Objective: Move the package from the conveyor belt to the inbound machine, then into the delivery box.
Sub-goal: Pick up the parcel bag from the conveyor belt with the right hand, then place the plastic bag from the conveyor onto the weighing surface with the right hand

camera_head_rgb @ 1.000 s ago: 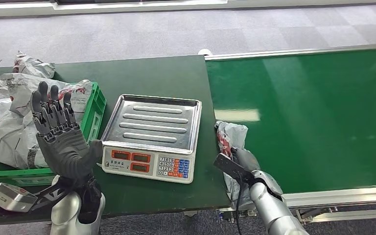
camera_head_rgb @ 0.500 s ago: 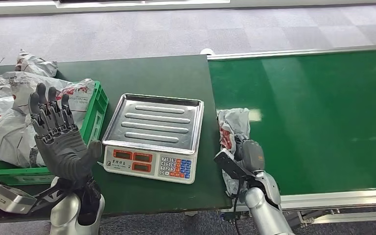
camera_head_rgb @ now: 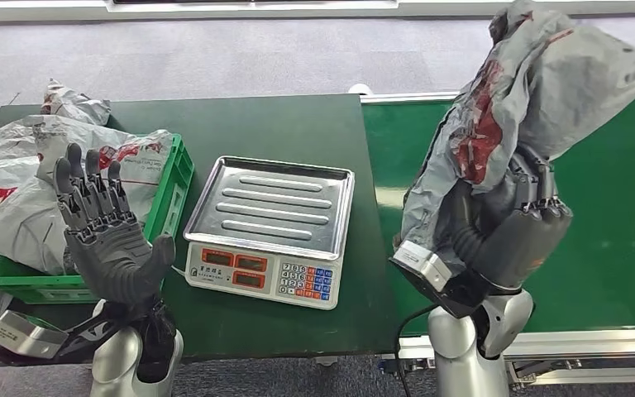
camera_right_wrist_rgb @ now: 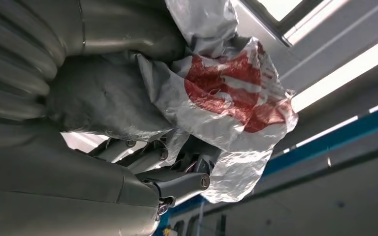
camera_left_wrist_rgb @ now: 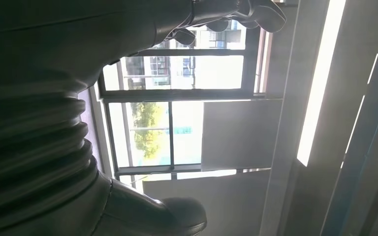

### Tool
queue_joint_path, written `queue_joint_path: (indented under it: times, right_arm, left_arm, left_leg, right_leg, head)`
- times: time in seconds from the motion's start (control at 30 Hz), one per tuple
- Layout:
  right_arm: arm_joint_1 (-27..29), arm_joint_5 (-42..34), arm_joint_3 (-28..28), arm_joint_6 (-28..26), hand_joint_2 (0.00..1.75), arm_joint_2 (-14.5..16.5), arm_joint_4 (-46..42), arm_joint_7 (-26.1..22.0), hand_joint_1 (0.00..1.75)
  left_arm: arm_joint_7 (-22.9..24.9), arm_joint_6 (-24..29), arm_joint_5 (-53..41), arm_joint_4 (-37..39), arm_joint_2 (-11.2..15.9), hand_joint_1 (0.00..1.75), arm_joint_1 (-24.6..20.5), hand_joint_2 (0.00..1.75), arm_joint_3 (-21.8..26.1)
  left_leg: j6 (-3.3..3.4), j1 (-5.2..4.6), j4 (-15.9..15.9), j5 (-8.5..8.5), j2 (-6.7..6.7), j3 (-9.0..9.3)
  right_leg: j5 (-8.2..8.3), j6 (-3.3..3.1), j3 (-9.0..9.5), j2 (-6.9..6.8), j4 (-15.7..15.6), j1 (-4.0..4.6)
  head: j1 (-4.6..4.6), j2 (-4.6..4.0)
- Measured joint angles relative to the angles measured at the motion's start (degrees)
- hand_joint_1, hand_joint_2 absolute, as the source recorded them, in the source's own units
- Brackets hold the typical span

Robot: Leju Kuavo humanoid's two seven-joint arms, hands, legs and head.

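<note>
The right hand (camera_head_rgb: 508,240) has the grey package (camera_head_rgb: 521,99) up in the air at the upper right of the frame, above the green conveyor belt (camera_head_rgb: 620,248). Its fingers (camera_head_rgb: 537,194) are wrapped around the bag's lower end, and in the right wrist view the crumpled plastic (camera_right_wrist_rgb: 226,98) with its red print bulges out of the grasp. Held that high, it looks ready to be carried leftward to the inbound machine, which I take to be the scale (camera_head_rgb: 269,227) with its ribbed steel tray at centre frame. The tray is bare, so nothing blocks a set-down there.

The left hand (camera_head_rgb: 103,231) stands upright at lower left, palm open, fingers spread, holding nothing; it is parked in front of the green crate (camera_head_rgb: 169,194), likely waiting its turn. That crate is already heaped with grey mailer bags (camera_head_rgb: 25,207), so room is tight. The dark green table (camera_head_rgb: 256,124) carries both scale and crate.
</note>
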Motion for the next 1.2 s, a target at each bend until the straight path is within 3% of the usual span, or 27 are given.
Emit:
queue_joint_path:
  times: [0.2,0.37,0.53,0.67,0.87,1.0,1.13,1.2]
  right_arm:
    - [-1.6,-2.7,2.0,1.3,1.75,0.1,1.3,0.0,1.75]
    - [-15.4,-7.2,9.7,3.5,1.75,0.8,20.5,6.0,1.75]
    - [-26.5,-10.7,13.5,2.3,1.75,1.9,39.3,7.8,1.75]
    - [-30.2,-11.3,14.8,1.8,1.75,2.3,47.3,7.8,1.75]
    - [-32.3,-13.6,16.4,1.6,1.75,2.5,52.7,7.9,1.71]
    - [-32.9,-15.1,17.6,1.2,1.75,2.5,55.2,8.6,0.0]
    - [-33.6,-16.6,18.0,5.6,0.0,2.5,58.1,9.3,0.0]
    - [-33.8,-17.8,18.0,10.9,0.0,2.5,59.4,8.5,0.0]
  left_arm:
    - [0.0,-0.2,0.5,0.8,0.0,0.0,-0.7,1.75,-0.5]
    - [0.0,-1.2,2.3,3.3,-0.5,0.0,-3.6,1.75,-1.3]
    - [0.0,-1.1,2.4,4.4,-0.7,0.0,-4.4,1.75,-1.5]
    - [0.0,-1.1,2.4,4.8,-0.7,0.0,-4.5,1.75,-1.5]
    - [0.0,-1.1,2.4,4.8,-0.7,0.0,-4.5,1.75,-1.5]
    - [0.0,-1.2,2.4,4.7,-0.7,0.0,-4.5,1.75,-1.5]
    - [0.0,-1.9,2.3,4.7,-0.7,0.0,-4.5,1.75,-1.5]
    - [0.0,-2.5,2.1,4.8,-0.7,0.0,-4.5,1.75,-1.4]
  left_leg:
    - [0.08,-0.05,0.0,0.02,0.02,-0.39]
    - [0.12,-0.04,0.0,0.34,0.15,-0.27]
    - [0.09,-0.04,0.0,0.69,-0.35,-0.26]
    - [0.1,-0.06,0.0,0.68,-0.39,-0.31]
    - [0.13,-0.1,0.0,0.65,-0.46,-0.37]
    - [0.13,-0.1,0.0,0.65,-0.46,-0.37]
    - [0.13,-0.1,0.0,0.65,-0.45,-0.36]
    - [0.13,-0.1,0.0,0.65,-0.46,-0.36]
  right_leg:
    - [0.05,0.07,0.06,0.0,0.0,-0.05]
    - [0.28,0.1,-0.12,0.15,0.0,-0.04]
    - [0.4,0.12,-0.16,-0.2,0.0,-0.03]
    - [0.39,0.13,-0.18,-0.21,0.0,-0.06]
    - [0.39,0.14,-0.21,-0.27,0.0,-0.1]
    - [0.39,0.14,-0.22,-0.28,0.0,-0.09]
    - [0.39,0.14,-0.23,-0.28,0.0,-0.09]
    - [0.39,0.14,-0.23,-0.28,0.0,-0.09]
  head:
    - [-0.01,0.0]
    - [-0.02,0.0]
    - [-0.02,0.0]
    - [-0.01,0.0]
    - [-0.02,0.0]
    - [-0.02,0.0]
    - [-0.02,0.0]
    - [-0.02,0.0]
